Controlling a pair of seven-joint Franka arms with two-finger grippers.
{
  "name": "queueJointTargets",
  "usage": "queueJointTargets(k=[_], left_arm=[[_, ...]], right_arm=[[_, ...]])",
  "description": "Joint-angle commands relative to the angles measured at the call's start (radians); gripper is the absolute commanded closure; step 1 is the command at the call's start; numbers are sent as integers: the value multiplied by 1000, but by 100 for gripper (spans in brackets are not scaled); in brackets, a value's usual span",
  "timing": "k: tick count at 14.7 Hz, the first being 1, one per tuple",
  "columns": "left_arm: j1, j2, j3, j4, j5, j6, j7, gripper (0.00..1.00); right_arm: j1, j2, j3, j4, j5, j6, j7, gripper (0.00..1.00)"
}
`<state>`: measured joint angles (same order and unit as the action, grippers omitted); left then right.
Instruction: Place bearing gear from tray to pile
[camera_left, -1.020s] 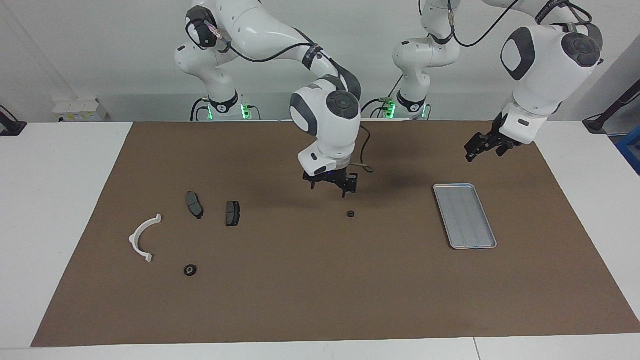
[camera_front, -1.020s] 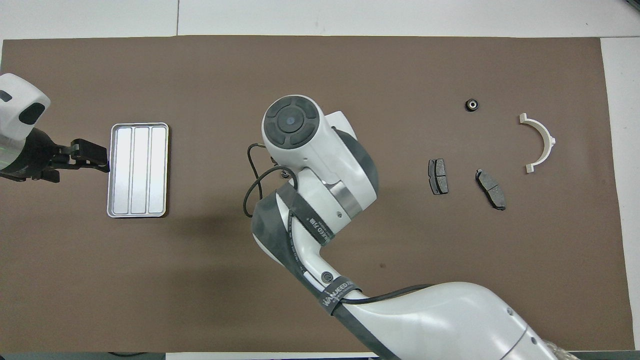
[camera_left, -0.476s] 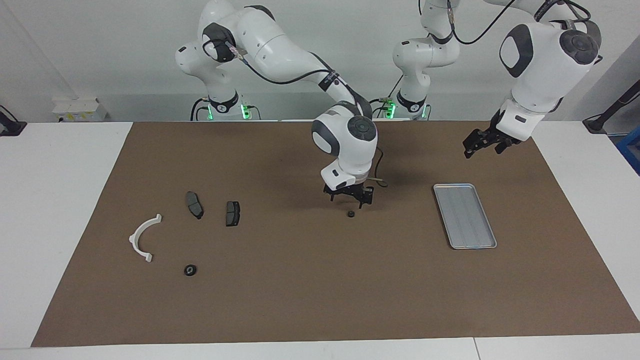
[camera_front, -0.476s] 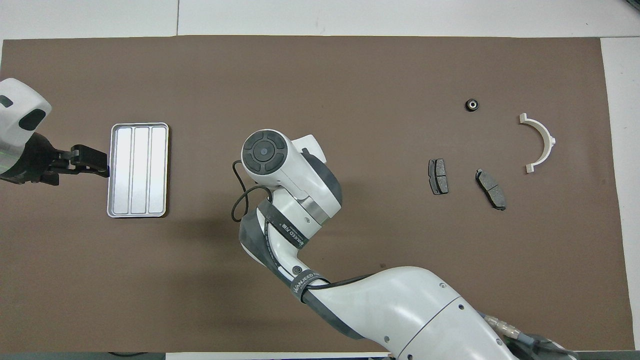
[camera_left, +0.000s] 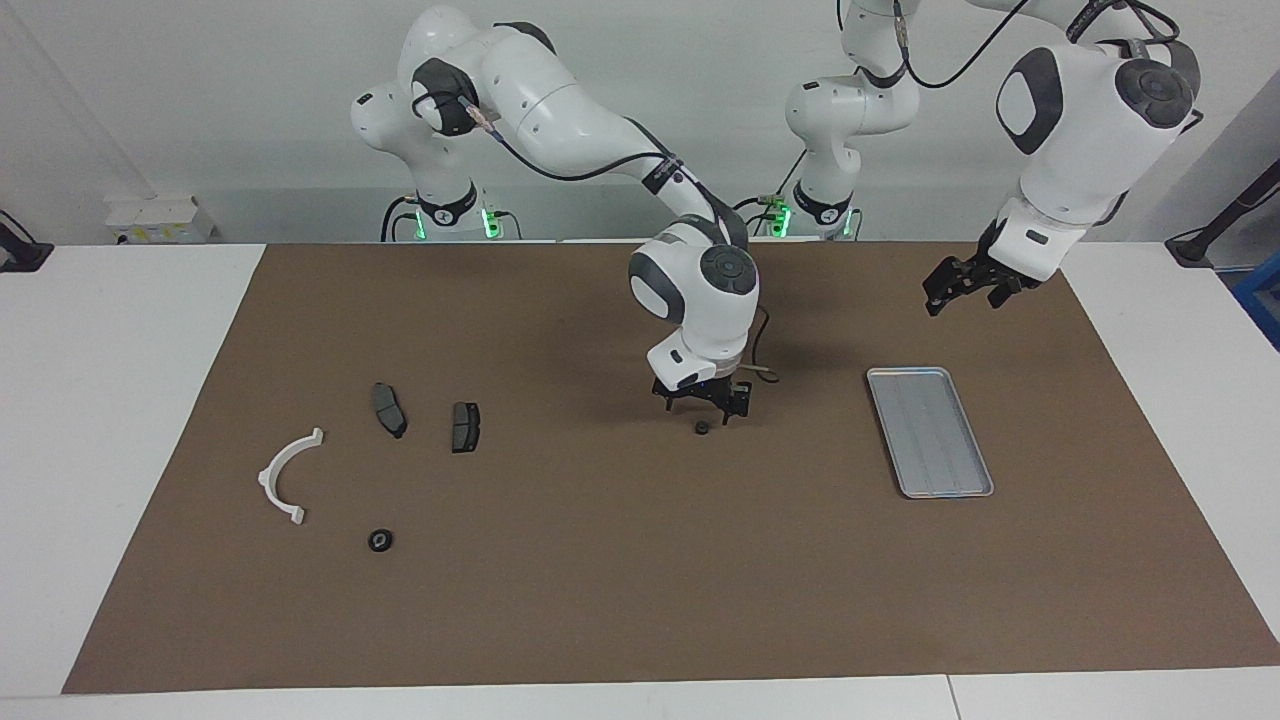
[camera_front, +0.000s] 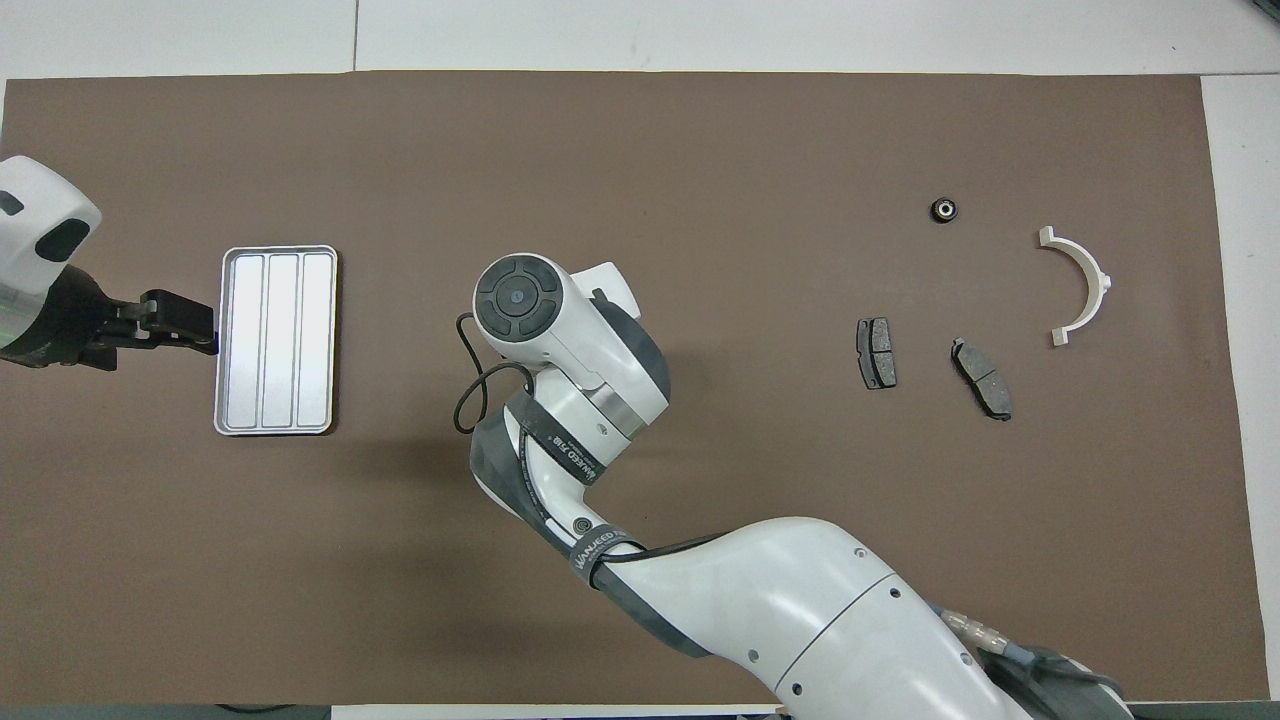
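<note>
If open right gripper (camera_left: 703, 410) closes off-centre, small bearing gear (camera_left: 703, 427) may roll away; left gripper (camera_left: 958, 290) open, waits over mat (camera_left: 640, 580).

A plain brown mat (camera_left: 620, 560) covers the white table (camera_left: 110, 400). The ribbed silver metal tray (camera_left: 930, 432) gleams pale grey. Two dark grey brake pads (camera_left: 389, 409) lie beside a white curved plastic half-ring bracket (camera_left: 283, 475), with a small black round gear (camera_left: 379, 540) nearby. A second small black gear (camera_left: 703, 427) sits mid-mat. Both arms are glossy white with dark grey joints.
</note>
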<state>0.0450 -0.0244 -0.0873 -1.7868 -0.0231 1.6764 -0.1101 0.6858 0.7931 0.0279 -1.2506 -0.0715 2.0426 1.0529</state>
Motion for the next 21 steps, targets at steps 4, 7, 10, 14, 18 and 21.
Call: queueJointTargets(k=[4, 7, 10, 14, 18, 21], left_arm=[[7, -32, -6, -19, 8, -23, 20, 0], [4, -42, -9, 29, 8, -46, 20, 0], [6, -42, -9, 70, 9, -105, 23, 0], [1, -49, -17, 64, 9, -103, 15, 0], [4, -51, -16, 63, 9, -99, 15, 0], [4, -54, -16, 61, 9, -98, 14, 0]], right_arm=[[1, 32, -2, 34, -13, 5, 6, 8], [-6, 31, -2, 34, -10, -8, 4, 30], [-8, 31, -2, 36, -5, -12, 4, 69], [-9, 31, -2, 36, -2, -12, 4, 100], [-40, 14, -2, 45, -7, -63, -36, 100], [-190, -58, -2, 135, -2, -287, -337, 100]])
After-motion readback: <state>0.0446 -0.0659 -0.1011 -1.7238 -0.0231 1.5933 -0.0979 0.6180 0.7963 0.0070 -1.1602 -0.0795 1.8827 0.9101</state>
